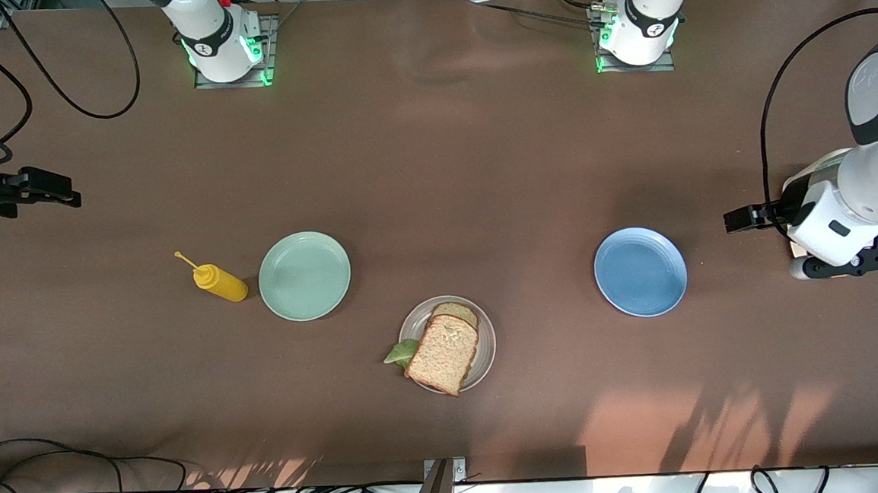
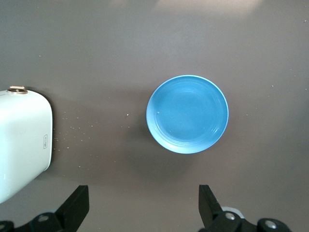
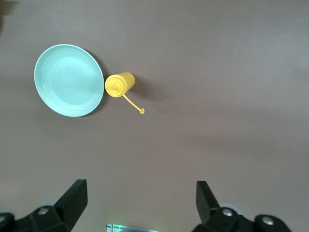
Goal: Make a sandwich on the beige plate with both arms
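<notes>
Left gripper [image 2: 142, 205] hangs spread and empty at its end of the table near the blue plate [image 1: 640, 271]; right gripper [image 3: 140, 203] likewise, waiting. Sandwich [image 1: 442, 351] sits assembled on the beige plate [image 1: 487, 343]; task looks complete. Lettuce mostly hidden under bread.

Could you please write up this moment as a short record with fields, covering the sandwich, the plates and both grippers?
sandwich: stacked bread slices on the beige plate, lettuce sticking out past the rim
mint-green plate: bare, beside the yellow squeeze bottle
blue plate: bare, toward the left arm's end
left gripper: open, waiting above the table near the blue plate, beside a white appliance
right gripper: open, holding nothing, high over its end of the table
</notes>
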Controlling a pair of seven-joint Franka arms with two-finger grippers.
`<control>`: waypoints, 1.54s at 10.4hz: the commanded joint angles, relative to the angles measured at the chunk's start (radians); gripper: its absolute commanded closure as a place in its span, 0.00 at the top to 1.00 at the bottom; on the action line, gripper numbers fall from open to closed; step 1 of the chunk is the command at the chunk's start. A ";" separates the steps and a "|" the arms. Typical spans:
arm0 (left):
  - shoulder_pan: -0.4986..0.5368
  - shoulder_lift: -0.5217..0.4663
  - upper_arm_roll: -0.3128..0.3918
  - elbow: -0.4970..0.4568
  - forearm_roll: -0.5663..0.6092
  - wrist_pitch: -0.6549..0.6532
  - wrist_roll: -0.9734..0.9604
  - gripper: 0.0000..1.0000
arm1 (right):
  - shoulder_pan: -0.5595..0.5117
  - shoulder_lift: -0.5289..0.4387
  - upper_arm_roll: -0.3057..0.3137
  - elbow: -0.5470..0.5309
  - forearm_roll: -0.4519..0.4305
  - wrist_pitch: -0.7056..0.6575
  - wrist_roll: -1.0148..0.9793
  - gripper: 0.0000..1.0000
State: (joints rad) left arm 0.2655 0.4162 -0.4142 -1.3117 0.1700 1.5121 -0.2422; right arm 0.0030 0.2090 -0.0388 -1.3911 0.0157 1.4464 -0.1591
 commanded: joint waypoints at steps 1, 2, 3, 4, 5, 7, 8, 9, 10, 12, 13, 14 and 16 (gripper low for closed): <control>0.053 -0.037 -0.011 -0.043 -0.059 0.051 0.034 0.99 | 0.063 -0.008 0.005 0.009 -0.060 -0.017 0.059 1.00; 0.057 -0.054 -0.009 -0.069 -0.058 0.054 0.034 0.99 | 0.074 -0.008 0.005 0.009 -0.065 -0.017 0.093 1.00; 0.061 -0.065 -0.009 -0.084 -0.057 0.056 0.034 0.98 | 0.072 -0.008 -0.001 0.009 -0.062 -0.015 0.084 1.00; 0.073 -0.063 -0.011 -0.078 -0.063 0.057 0.034 1.00 | 0.069 -0.008 -0.003 0.009 -0.059 -0.014 0.084 1.00; 0.075 -0.062 -0.011 -0.075 -0.067 0.056 0.034 1.00 | 0.069 -0.008 -0.004 0.009 -0.057 -0.015 0.086 1.00; 0.073 -0.062 -0.009 -0.067 -0.069 0.054 0.034 1.00 | 0.068 -0.008 -0.004 0.009 -0.053 -0.015 0.090 1.00; 0.073 -0.060 -0.009 -0.067 -0.070 0.054 0.034 1.00 | 0.069 -0.008 -0.003 0.009 -0.053 -0.017 0.090 1.00; 0.073 -0.060 -0.009 -0.067 -0.069 0.054 0.034 1.00 | 0.069 -0.011 -0.001 0.007 -0.051 -0.017 0.093 1.00; 0.073 -0.060 -0.009 -0.067 -0.069 0.054 0.034 1.00 | 0.069 -0.013 -0.001 0.006 -0.051 -0.017 0.095 1.00; 0.072 -0.059 -0.011 -0.067 -0.070 0.054 0.034 1.00 | 0.068 -0.016 -0.003 -0.009 -0.048 -0.018 0.093 1.00; 0.073 -0.059 -0.011 -0.067 -0.070 0.054 0.034 1.00 | 0.068 -0.026 -0.006 -0.026 -0.037 -0.017 0.093 1.00; 0.073 -0.059 -0.011 -0.066 -0.070 0.054 0.034 1.00 | 0.066 -0.043 -0.006 -0.049 -0.036 -0.008 0.093 1.00; 0.075 -0.059 -0.011 -0.063 -0.076 0.056 0.034 1.00 | 0.066 -0.065 -0.006 -0.081 -0.033 -0.003 0.093 1.00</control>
State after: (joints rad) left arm 0.3207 0.3880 -0.4183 -1.3421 0.1281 1.5502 -0.2309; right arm 0.0712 0.1957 -0.0446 -1.4149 -0.0285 1.4378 -0.0786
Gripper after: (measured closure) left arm 0.000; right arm 0.000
